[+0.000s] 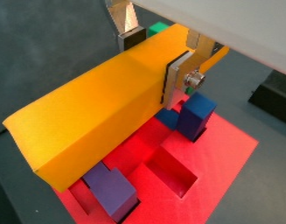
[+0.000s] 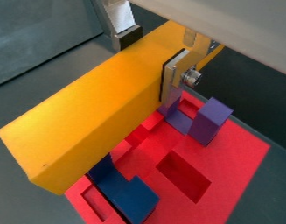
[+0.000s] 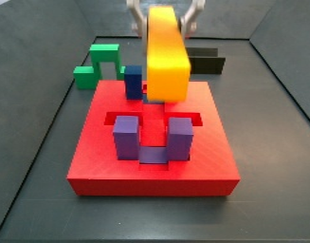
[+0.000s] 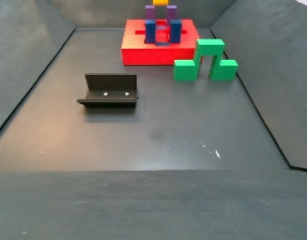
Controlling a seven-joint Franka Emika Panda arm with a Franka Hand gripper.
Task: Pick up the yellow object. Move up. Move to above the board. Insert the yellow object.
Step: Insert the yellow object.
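My gripper (image 1: pixel 155 57) is shut on the yellow object (image 1: pixel 93 114), a long yellow-orange bar, with one silver finger (image 1: pixel 177 80) flat on each side; it also shows in a wrist view (image 2: pixel 151 54) around the bar (image 2: pixel 98 114). In a side view the bar (image 3: pixel 166 57) hangs over the back half of the red board (image 3: pixel 151 169), its lower end near a blue block (image 3: pixel 135 81). Two purple blocks (image 3: pixel 127 135) stand upright at the board's front. Red recesses (image 2: pixel 180 173) show below the bar. In a side view the board (image 4: pixel 137 54) lies far back.
A green arch-shaped block (image 3: pixel 100 65) stands left of the board's back, and a dark black fixture (image 3: pixel 208 64) lies behind the board, to the right. The fixture (image 4: pixel 109 92) stands on the grey floor, right of the green block (image 4: pixel 206 62). Grey walls enclose the floor.
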